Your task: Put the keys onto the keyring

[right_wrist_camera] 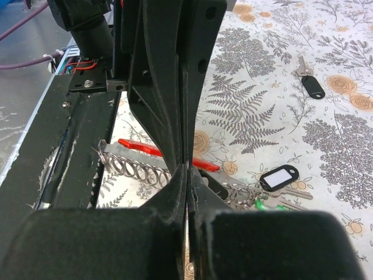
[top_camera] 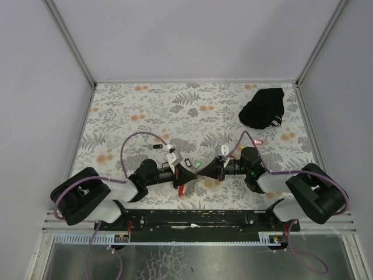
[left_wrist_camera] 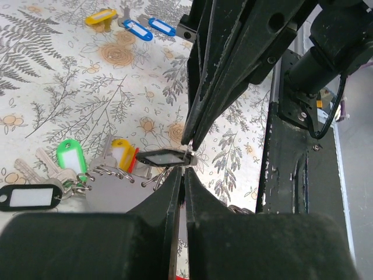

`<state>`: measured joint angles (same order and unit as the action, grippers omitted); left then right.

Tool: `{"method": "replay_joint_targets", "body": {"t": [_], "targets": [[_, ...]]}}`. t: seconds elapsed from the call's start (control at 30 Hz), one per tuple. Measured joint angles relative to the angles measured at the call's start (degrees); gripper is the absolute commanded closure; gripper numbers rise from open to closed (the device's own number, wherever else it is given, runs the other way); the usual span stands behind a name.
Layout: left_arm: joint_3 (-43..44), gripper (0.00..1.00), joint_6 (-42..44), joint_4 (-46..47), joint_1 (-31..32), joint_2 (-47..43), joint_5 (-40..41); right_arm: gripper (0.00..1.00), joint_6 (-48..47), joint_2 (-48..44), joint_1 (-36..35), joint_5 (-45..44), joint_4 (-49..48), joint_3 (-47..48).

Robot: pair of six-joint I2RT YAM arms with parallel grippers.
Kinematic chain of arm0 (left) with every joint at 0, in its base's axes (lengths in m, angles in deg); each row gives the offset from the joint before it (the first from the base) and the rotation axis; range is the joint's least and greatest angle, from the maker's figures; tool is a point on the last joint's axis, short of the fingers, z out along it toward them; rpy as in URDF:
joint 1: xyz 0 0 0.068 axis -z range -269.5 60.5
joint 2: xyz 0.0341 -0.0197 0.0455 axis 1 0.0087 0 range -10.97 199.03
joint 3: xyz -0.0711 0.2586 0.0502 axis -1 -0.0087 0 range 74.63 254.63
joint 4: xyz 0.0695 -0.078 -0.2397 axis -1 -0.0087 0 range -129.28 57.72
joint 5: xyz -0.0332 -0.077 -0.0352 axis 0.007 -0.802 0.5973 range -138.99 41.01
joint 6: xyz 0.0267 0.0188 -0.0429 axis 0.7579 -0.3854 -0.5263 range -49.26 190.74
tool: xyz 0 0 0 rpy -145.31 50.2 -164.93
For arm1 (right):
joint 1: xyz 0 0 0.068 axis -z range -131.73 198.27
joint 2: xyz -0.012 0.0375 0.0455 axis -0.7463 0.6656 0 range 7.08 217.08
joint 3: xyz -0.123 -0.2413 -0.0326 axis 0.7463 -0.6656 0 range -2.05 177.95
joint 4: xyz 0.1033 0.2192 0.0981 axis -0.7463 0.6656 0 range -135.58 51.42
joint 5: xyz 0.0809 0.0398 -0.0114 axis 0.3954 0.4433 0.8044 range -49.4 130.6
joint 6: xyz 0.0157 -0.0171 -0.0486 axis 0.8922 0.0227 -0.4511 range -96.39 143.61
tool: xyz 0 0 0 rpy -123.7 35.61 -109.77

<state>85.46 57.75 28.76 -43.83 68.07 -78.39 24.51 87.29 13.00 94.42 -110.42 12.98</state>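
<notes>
My two grippers meet tip to tip at the table's near middle. My left gripper [top_camera: 186,174] [left_wrist_camera: 183,172] is shut on the keyring [left_wrist_camera: 111,175], a grey strap with a red edge [right_wrist_camera: 140,149] and several wire rings [right_wrist_camera: 128,166]. The ring carries keys with green [left_wrist_camera: 71,156], yellow [left_wrist_camera: 120,150] and black [left_wrist_camera: 29,197] tags. My right gripper [top_camera: 201,169] [right_wrist_camera: 187,169] is shut at the ring end of a black-tagged key [left_wrist_camera: 160,157], held level against the keyring. Loose keys lie beyond: yellow [left_wrist_camera: 100,16] and blue [left_wrist_camera: 137,30] tags, and a black one [right_wrist_camera: 312,86].
A black cloth bundle [top_camera: 263,108] lies at the far right of the patterned table [top_camera: 145,111]. A pink-tagged key [top_camera: 258,140] lies near the right arm. The black base rail [top_camera: 198,219] runs along the near edge just under the grippers. Grey walls enclose three sides.
</notes>
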Motion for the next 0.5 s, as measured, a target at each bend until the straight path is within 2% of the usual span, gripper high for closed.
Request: {"method": "replay_joint_targets", "body": {"t": [0.07,0.17,0.3,0.5], "targets": [[-1.0,1.0,-1.0,1.9,0.0,0.0,1.6,1.0,-0.7,-0.6,0.0,-0.8,1.4,0.0],[-3.8,1.0,-3.0,6.3,0.0,0.2,4.2,1.0,-3.7,-4.5,0.0,-3.9,9.1,0.2],[-6.4,1.0,-5.7,13.7,0.0,4.9,7.2,1.0,-5.8,-11.9,0.0,-11.4,21.5,0.7],[-7.4,1.0,-8.2,20.1,0.0,9.8,10.3,1.0,-0.5,-20.0,0.0,-24.7,38.9,1.3]]}}
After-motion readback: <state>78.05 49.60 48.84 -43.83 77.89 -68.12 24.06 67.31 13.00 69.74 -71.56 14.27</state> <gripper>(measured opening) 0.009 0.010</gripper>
